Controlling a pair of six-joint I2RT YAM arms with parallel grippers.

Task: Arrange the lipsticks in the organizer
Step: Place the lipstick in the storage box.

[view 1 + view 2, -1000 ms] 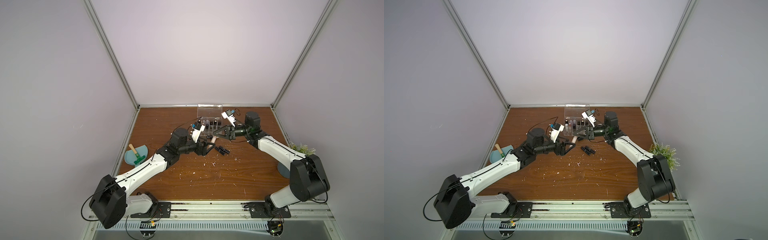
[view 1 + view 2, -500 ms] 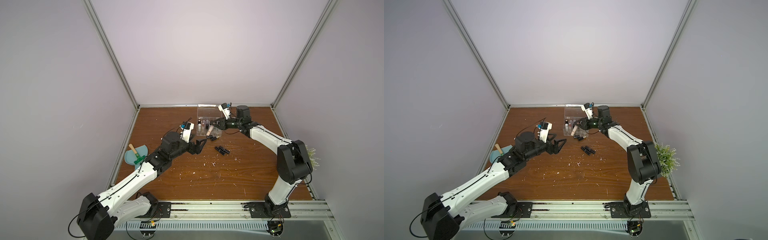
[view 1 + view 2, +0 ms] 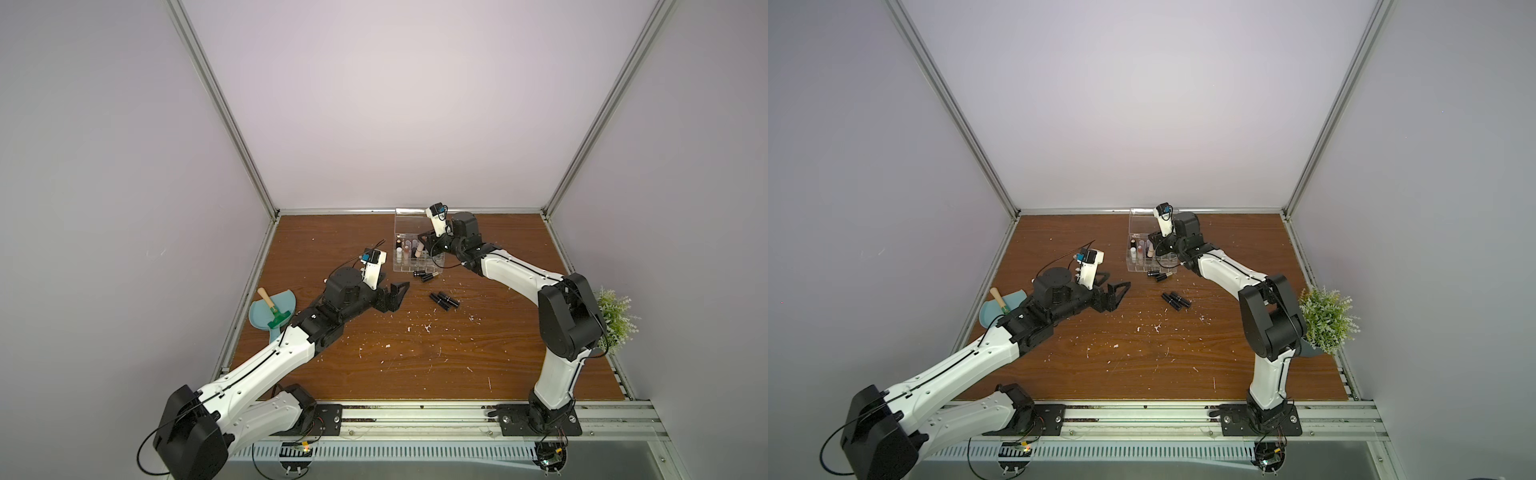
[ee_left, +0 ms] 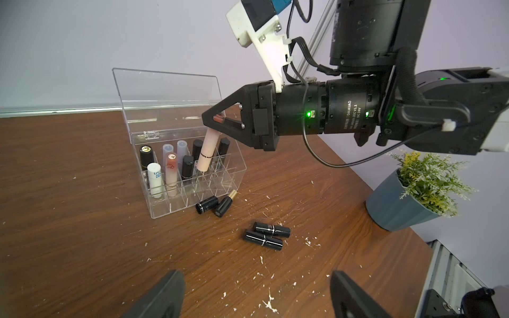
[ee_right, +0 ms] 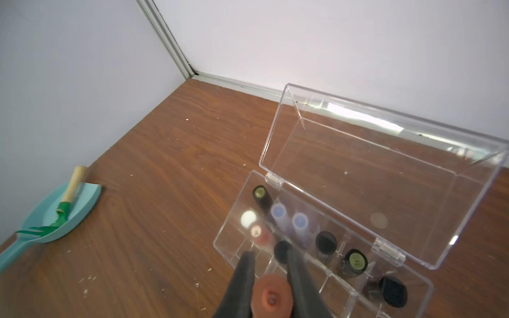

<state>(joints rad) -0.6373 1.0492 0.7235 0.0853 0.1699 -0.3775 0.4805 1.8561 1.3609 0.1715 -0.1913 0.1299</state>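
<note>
- Left jaws hang spread wide above the table [image 3: 374,365], well short of the lipsticks.
- Two black lipsticks [image 4: 267,236] lie side by side on the wood.
- Two more lipsticks [image 4: 214,206] lie just beside the front wall of the organizer [image 4: 176,212].
- It stands near the far edge with its lid [image 4: 170,90] raised and tubes upright inside.
- Right jaws pinch a tilted beige-pink lipstick [image 4: 207,154], its lower end inside the organizer.
</note>
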